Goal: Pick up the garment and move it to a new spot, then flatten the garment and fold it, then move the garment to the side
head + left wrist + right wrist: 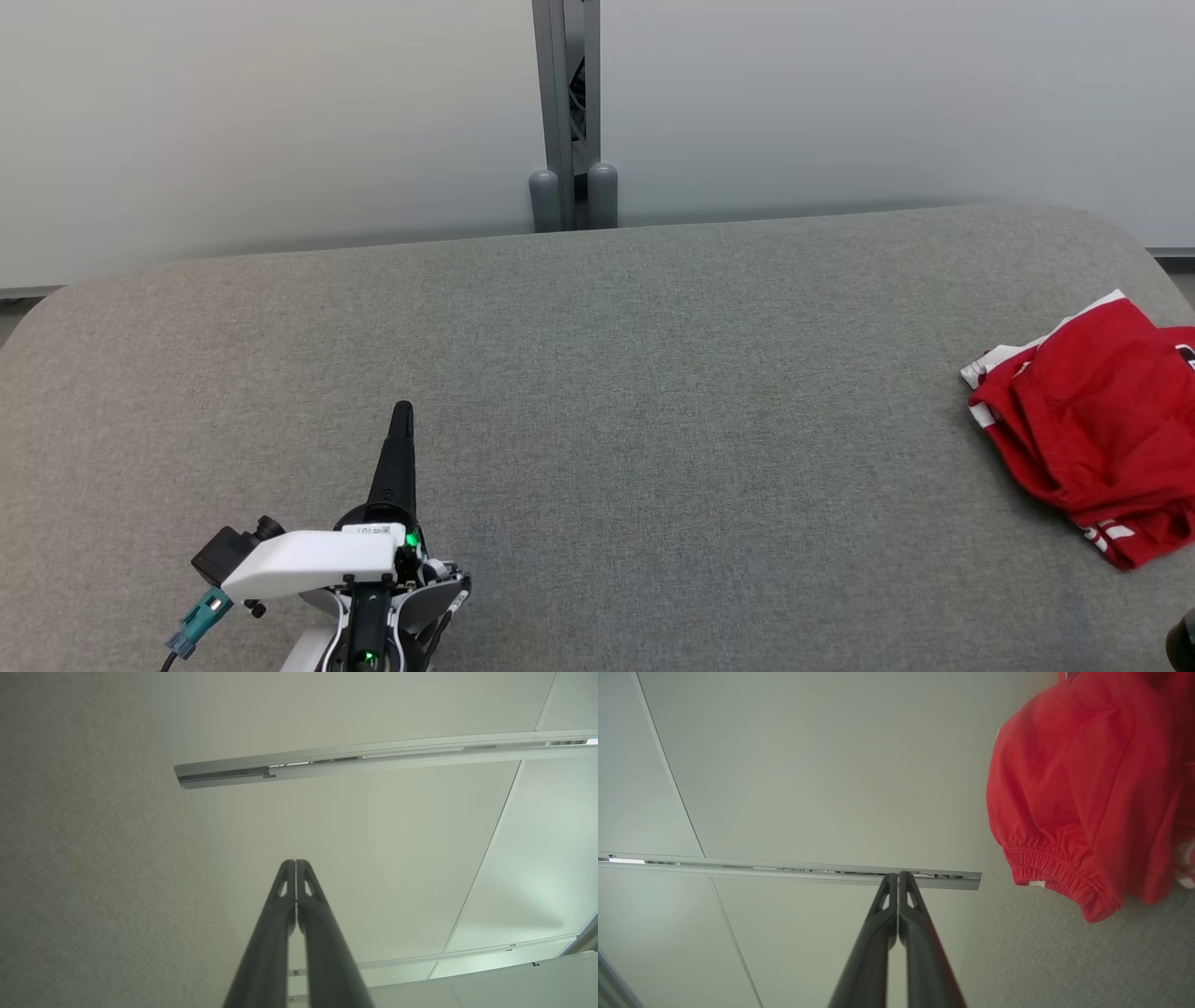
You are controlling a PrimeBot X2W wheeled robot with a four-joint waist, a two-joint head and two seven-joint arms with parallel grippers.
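Grey fabric with a fine, felt-like weave covers the broad bench (653, 373), its far corners rounded, set before pale frosted wall panels (280, 121) that meet at a grey metal post (565, 112) with two rounded caps at its foot. The garment (1092, 429) lies at the bench's right edge, a crumpled heap of red cloth with white trim and white markings; the head view cuts off its right side. From the right wrist the garment (1083, 788) shows a soft matte knit and a gathered elastic hem, but its upper and right parts run out of the picture, so its full shape cannot be made out.

The left jaws sit at the lower left of the head view, well apart from the garment, their long dark fingers (397, 457) pressed together into one tapering spike and gripping nothing. Behind them is a smooth white plastic housing (313, 560) with a green light, and a teal plug (201, 621) whose cable is cropped by the bottom edge. The left wrist view shows the same fingers (266, 938) meeting at the tips.

The right jaws are likewise closed and empty, fingers (873, 942) touching at the tips, with the garment off to one side and clear of them. A dark rounded shape (1184, 642) at the head view's lower right corner is too cropped to identify
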